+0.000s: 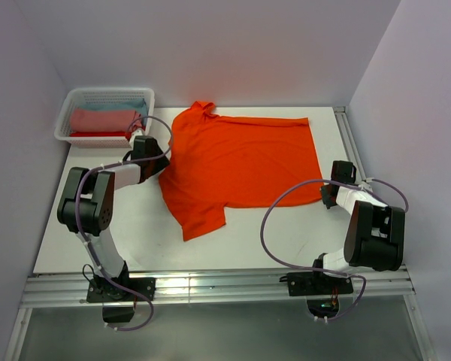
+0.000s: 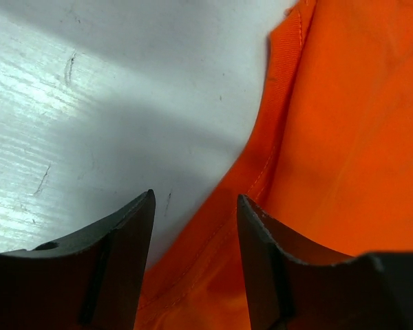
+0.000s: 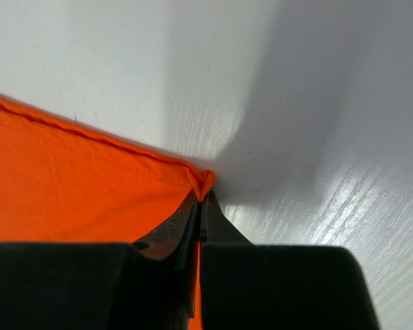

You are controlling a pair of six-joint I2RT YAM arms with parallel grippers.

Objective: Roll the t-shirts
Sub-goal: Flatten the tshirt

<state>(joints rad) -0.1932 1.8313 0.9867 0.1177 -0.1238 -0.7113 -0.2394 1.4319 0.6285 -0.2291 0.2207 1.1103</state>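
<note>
Right gripper [image 3: 203, 196] is pinching shut on the corner tip of the bright orange short-sleeved cloth t-shirt [image 1: 240, 162], lying flat at centre frame of the top view, while left gripper [image 2: 196, 206] is hovering half-open astride its collar, holding nothing; so slight a bite is risking slip-out under any pull.

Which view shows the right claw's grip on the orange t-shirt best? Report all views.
Right wrist view: the right claw is shut on the corner of the orange t-shirt, close up. The top external view shows that claw at the shirt's hem, too small to judge. The left wrist view misses it, showing only another shirt edge.
</note>
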